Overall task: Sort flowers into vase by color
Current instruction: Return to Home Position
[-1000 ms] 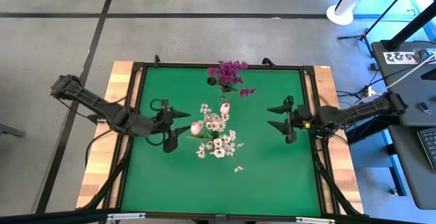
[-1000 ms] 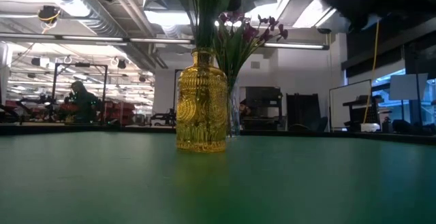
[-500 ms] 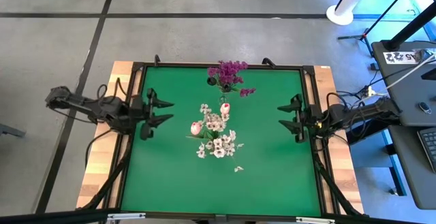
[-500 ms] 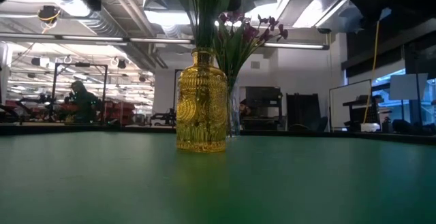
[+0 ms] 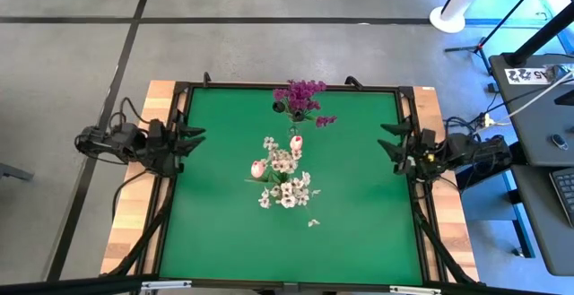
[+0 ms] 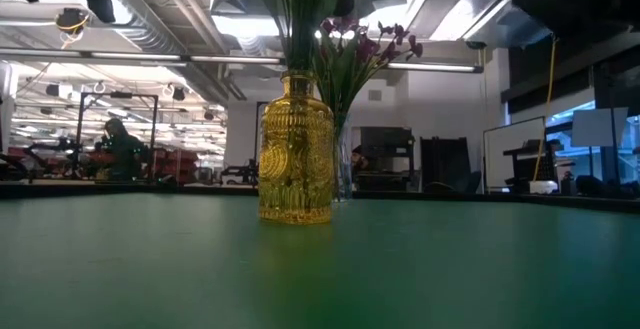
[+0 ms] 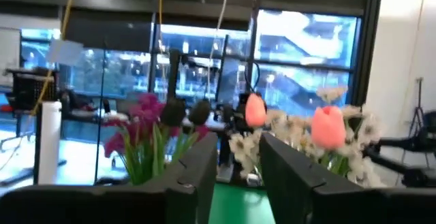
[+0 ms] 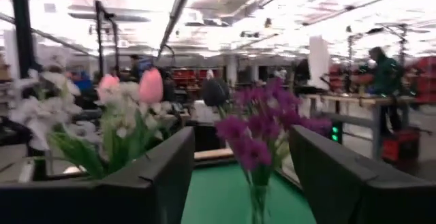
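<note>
Looking down, I see the green table [image 5: 359, 232] with an arm at each side. The left gripper [image 5: 195, 140] hangs over the 9 o'clock edge with its fingers apart. The right gripper [image 5: 391, 146] hangs over the 3 o'clock edge, fingers also apart. White flowers [image 5: 285, 187] and pink tulips [image 5: 259, 168] stand in the yellow vase [image 6: 296, 149] at centre. Magenta flowers [image 5: 301, 92] stand near the 12 o'clock edge. A blossom [image 5: 312, 222] of the centre bunch hangs out toward 5 o'clock. Wide green table separates each gripper from the centre bunch.

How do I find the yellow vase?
Look at the green table and find its middle. There stands the yellow vase, holding white flowers and pink buds. The clear vase behind it holds purple flowers; only this one is golden-yellow.
</note>
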`<state>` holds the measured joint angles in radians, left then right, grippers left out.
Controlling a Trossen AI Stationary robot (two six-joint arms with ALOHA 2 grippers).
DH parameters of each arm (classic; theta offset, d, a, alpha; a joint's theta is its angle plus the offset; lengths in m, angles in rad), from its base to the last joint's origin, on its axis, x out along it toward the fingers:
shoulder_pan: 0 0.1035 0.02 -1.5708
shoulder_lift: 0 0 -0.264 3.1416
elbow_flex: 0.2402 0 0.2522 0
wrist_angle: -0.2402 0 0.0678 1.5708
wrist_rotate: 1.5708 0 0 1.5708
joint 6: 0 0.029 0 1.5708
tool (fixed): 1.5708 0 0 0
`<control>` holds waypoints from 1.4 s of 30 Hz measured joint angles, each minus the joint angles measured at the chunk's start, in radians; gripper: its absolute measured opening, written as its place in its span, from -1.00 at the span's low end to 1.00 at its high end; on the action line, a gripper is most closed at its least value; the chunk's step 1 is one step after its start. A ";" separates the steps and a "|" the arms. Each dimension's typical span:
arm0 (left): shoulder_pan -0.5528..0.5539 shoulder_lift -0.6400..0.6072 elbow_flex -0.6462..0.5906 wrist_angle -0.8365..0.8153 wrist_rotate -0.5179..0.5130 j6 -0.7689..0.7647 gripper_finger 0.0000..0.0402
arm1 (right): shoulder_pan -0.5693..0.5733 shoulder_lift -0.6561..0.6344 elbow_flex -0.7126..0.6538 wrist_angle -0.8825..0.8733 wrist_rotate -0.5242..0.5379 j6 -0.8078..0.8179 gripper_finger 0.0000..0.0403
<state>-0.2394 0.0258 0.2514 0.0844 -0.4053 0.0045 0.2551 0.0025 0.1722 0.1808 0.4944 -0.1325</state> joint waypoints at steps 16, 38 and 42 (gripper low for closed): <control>0.002 -0.023 -0.074 0.000 0.030 -0.002 -0.98 | -0.002 0.000 0.045 -0.134 -0.067 0.014 -0.40; 0.153 -0.023 -0.244 0.140 0.290 -0.145 -1.00 | -0.002 0.000 -0.160 0.055 -0.174 0.026 -0.93; 0.178 -0.023 -0.244 0.102 0.304 -0.167 -1.00 | -0.002 0.000 -0.161 -0.003 -0.173 0.033 -0.98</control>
<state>-0.0610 0.0032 0.0071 0.1864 -0.1013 -0.1622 0.2529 0.0029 0.0115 0.1775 0.3213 -0.0999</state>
